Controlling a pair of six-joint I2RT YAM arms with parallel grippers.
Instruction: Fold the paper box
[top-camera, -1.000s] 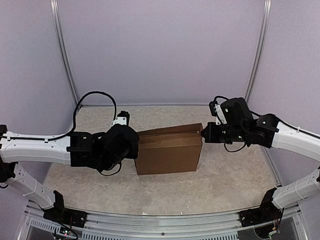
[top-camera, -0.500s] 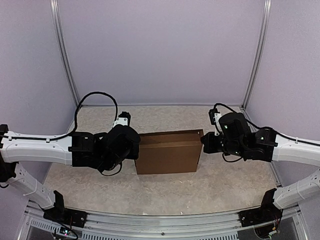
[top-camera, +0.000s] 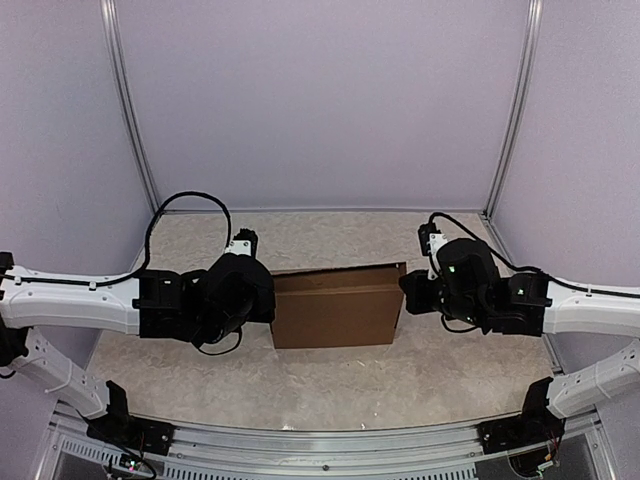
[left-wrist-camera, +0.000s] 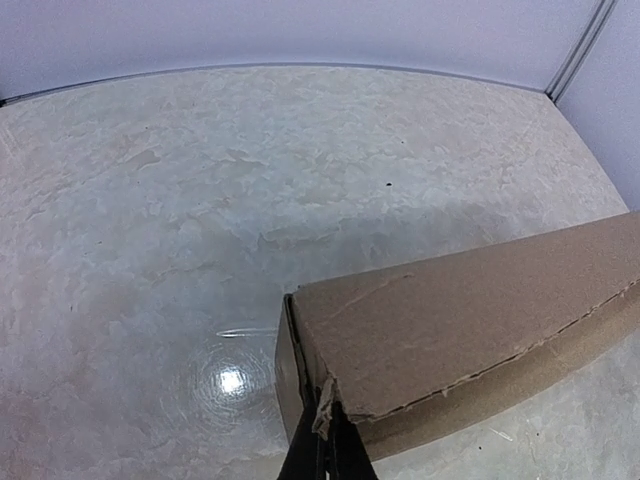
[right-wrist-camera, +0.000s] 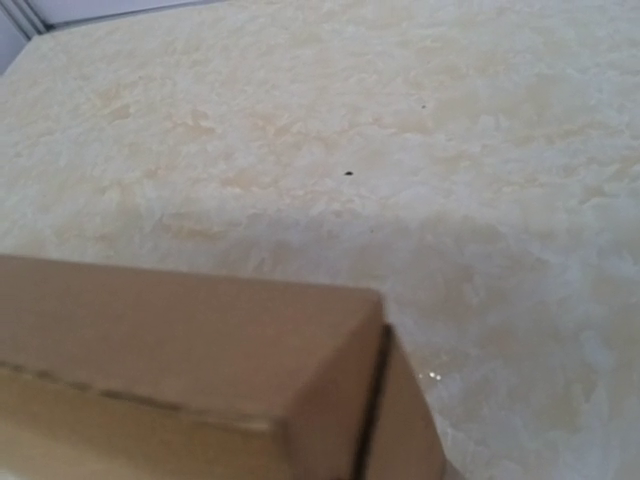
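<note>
**Ana:** So, where does the paper box sit?

**Ben:** About mid-tabletop, lying flat with its long side running left to right. It is plain brown card, a shallow box with its top flap not fully closed and a gap still open beneath the flap's edge.

**Ana:** And the arms?

**Ben:** One at each end. The left claw is at the box's left end and the right claw is at its right end, so the box lies between them.

**Ana:** Is the left claw clenched?

**Ben:** Yes, its dark fingers are pressed together. In the left wrist view their tips meet the near corner of the box, right where the card edge is ragged. I cannot tell whether a sliver of card is nipped between them.

**Ana:** What about the right one?

**Ben:** Clenched too, or very nearly. Its fingers do not show in the right wrist view. That view has only the box's corner low in the frame, with a dark seam running down it. From above, the claw's tip is just beside the right end of the box, and contact is hard to judge.

**Ana:** Anything else around?

**Ben:** A black cable loops up over the left arm. Pale lavender walls close the space in. A metal rail runs along the near edge.
</note>
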